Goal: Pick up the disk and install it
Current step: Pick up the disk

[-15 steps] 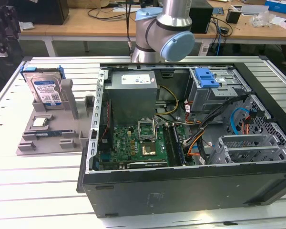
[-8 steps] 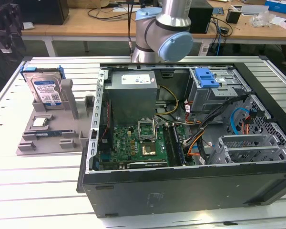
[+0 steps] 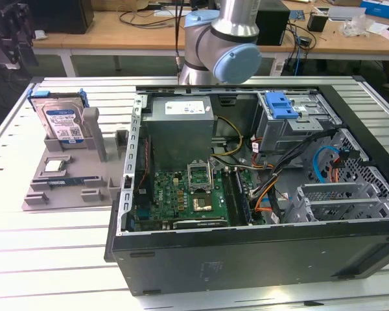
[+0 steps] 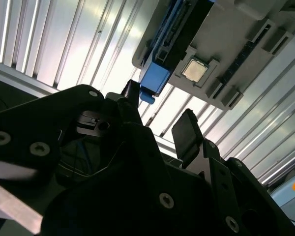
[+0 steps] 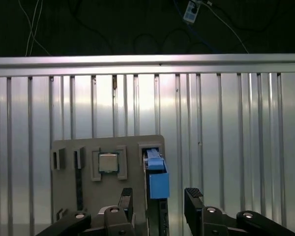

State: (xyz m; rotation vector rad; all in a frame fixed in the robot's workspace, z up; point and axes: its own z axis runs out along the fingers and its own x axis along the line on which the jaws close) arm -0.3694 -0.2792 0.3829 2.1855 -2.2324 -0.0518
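The tool (image 4: pixel 160 107), jaws apart, hangs near the disk (image 4: pixel 156 74), which stands beside a chip (image 4: pixel 194 70) in a grey holder (image 4: pixel 248 29).

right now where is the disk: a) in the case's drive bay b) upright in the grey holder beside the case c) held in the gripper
b: the disk stands upright in the grey holder at the exterior view's left of the case; the gripper is open

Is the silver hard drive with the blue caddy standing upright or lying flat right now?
Upright: the silver hard drive stands on edge in a slot of the grey holder tray.
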